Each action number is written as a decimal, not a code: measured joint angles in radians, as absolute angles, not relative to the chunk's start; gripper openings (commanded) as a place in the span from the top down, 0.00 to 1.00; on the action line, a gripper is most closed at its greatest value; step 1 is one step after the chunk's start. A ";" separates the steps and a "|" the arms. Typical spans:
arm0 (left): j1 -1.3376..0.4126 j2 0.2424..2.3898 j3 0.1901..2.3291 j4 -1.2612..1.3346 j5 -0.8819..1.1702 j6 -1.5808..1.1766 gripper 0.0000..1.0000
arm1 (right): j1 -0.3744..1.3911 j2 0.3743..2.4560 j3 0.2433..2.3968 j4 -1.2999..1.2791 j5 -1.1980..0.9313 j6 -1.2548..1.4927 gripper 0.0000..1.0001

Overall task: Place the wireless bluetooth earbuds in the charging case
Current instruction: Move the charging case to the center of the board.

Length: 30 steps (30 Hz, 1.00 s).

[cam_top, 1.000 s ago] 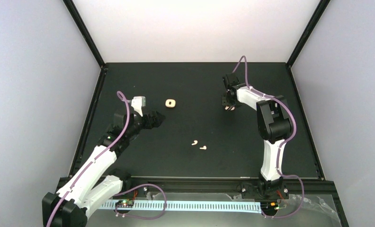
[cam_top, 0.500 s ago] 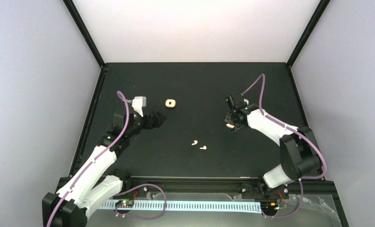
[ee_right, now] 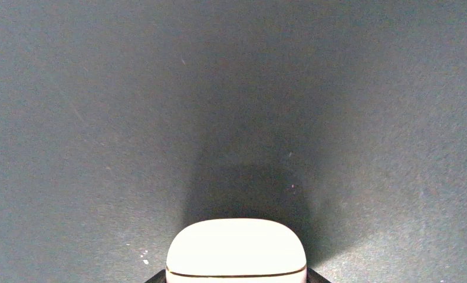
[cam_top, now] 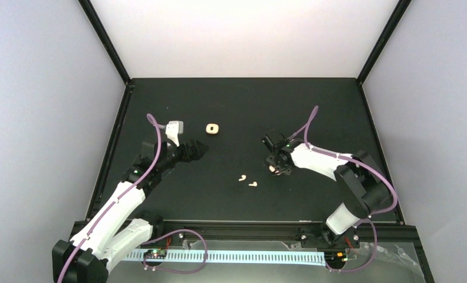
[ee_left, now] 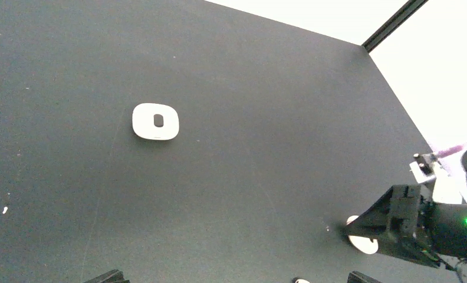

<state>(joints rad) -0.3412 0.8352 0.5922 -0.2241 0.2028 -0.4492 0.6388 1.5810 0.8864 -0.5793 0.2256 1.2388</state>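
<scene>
Two tiny white earbuds (cam_top: pixel 242 177) (cam_top: pixel 253 184) lie side by side on the black table, near the middle. My right gripper (cam_top: pixel 274 166) is just to their right, shut on a rounded cream charging case (ee_right: pixel 237 247). The case's lid is closed and it sits low over the table. In the left wrist view that held case (ee_left: pixel 362 243) peeks out under the right fingers, and one earbud (ee_left: pixel 300 280) shows at the bottom edge. My left gripper (cam_top: pixel 198 150) hangs open and empty to the left of the earbuds.
A second cream case (cam_top: pixel 212 128) with a dark oval slot (ee_left: pixel 155 121) lies flat toward the back left, just beyond my left gripper. Black frame rails (cam_top: pixel 109 147) border the table on both sides.
My right arm has swung from the far right toward the centre and nearer, carrying the case to a spot beside the earbuds. The left arm has stayed put.
</scene>
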 measured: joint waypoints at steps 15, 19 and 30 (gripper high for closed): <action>-0.375 0.852 0.594 -0.237 0.202 -0.440 0.01 | 0.703 1.614 0.988 -0.595 0.195 1.247 0.30; -0.437 0.857 0.621 -0.263 0.150 -0.406 0.01 | 0.691 1.512 0.989 -0.604 0.194 1.098 0.35; -0.664 1.026 0.687 -0.217 0.222 -0.552 0.01 | 0.527 1.557 0.991 -0.473 0.108 0.630 0.68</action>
